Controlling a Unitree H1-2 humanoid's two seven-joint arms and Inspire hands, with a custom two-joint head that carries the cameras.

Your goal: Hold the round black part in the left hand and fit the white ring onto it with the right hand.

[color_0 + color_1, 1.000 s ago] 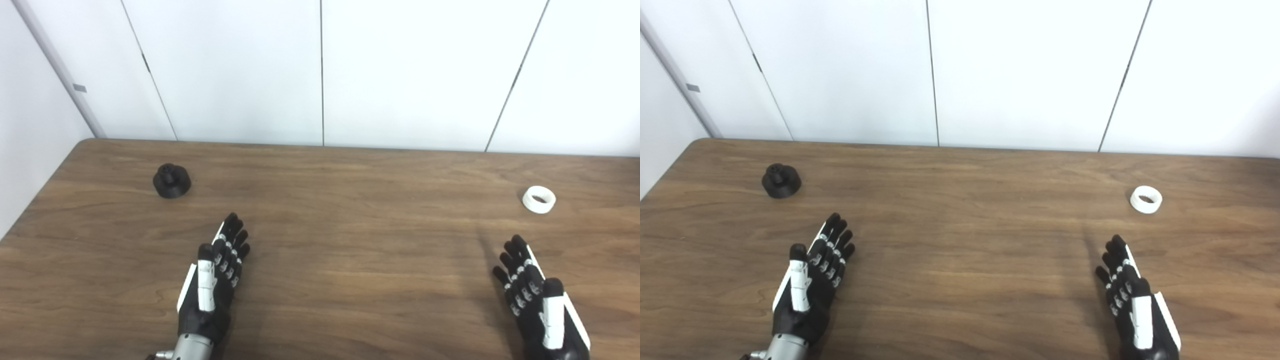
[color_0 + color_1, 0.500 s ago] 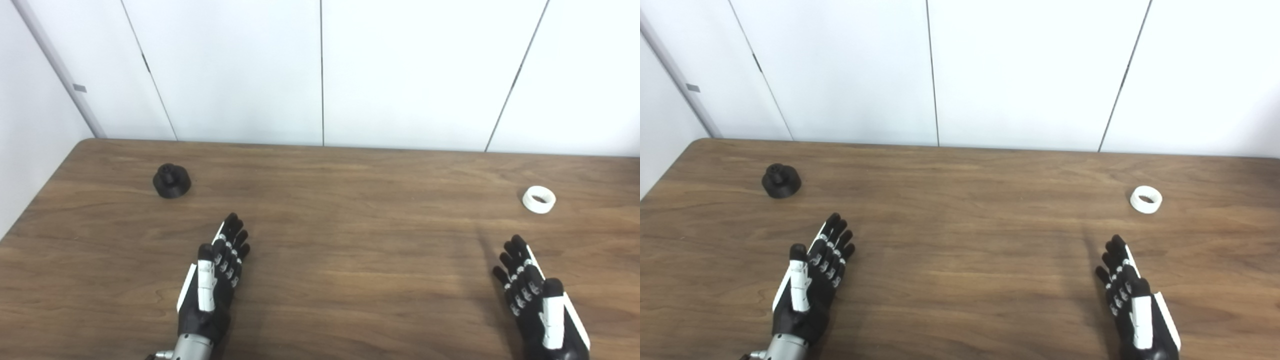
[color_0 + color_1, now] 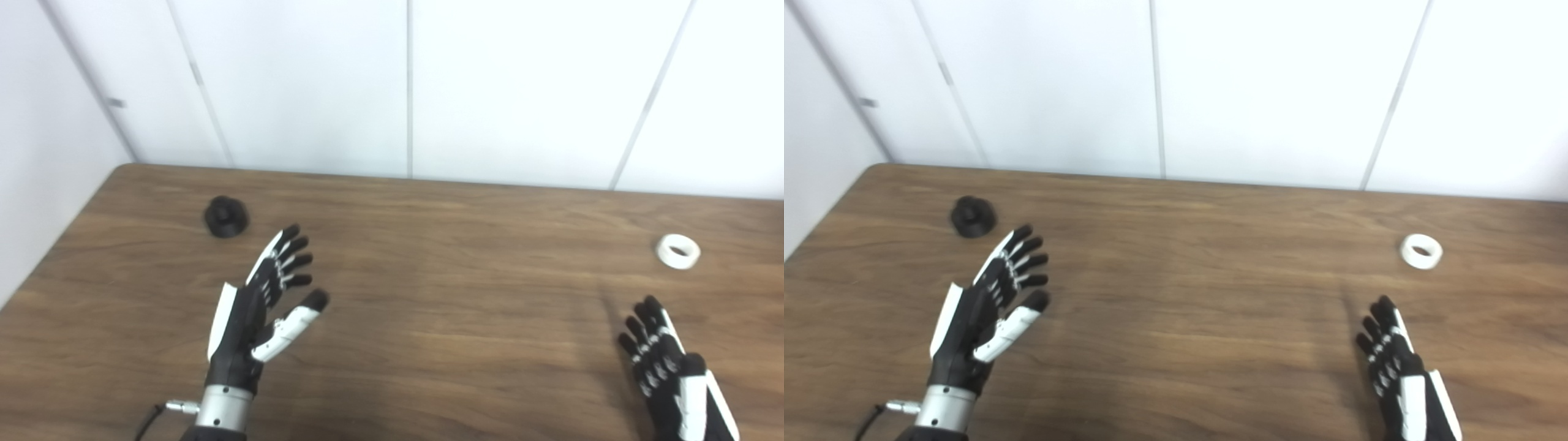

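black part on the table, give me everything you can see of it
The black part is round, matte and dark, a wide low base with a narrower knob rising from its middle. It stands upright on the wooden table, far left, near the back edge. Nothing touches it; the open left hand is nearer the robot, apart from it. Finer detail is too blurred to tell.

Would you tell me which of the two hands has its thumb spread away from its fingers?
The left hand: its thumb juts sideways, fingers fanned toward the black part. The right hand keeps its thumb alongside.

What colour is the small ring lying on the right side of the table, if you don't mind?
The ring is plain white, clearest in the left eye view.
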